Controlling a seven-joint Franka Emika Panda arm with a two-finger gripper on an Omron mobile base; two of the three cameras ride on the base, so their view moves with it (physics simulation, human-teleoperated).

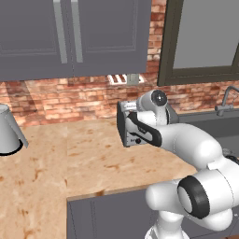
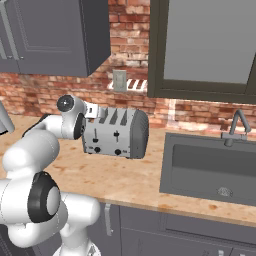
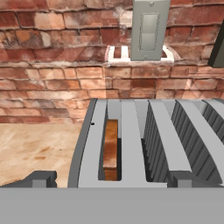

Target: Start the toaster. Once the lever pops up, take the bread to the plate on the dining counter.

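The silver-grey toaster [image 2: 117, 132] stands on the tan counter against the brick wall, its two dark levers and knobs facing the room. In the hand view I look down over the toaster [image 3: 131, 144] top, where the bread [image 3: 111, 151] sits low in the left slot; the right slot looks empty. My gripper [image 3: 113, 180] is open, with its fingertips [image 3: 41, 178] spread wide at the toaster's near top edge and nothing between them. In the left base view the arm covers most of the toaster [image 1: 123, 127]. The plate and the dining counter are out of view.
A steel sink [image 2: 210, 170] with a faucet [image 2: 235, 125] lies right of the toaster. A light switch [image 3: 148, 28] sits on the bricks behind it. A grey metal vessel [image 1: 7, 130] stands at the counter's far left. Grey upper cabinets [image 1: 70, 32] hang overhead.
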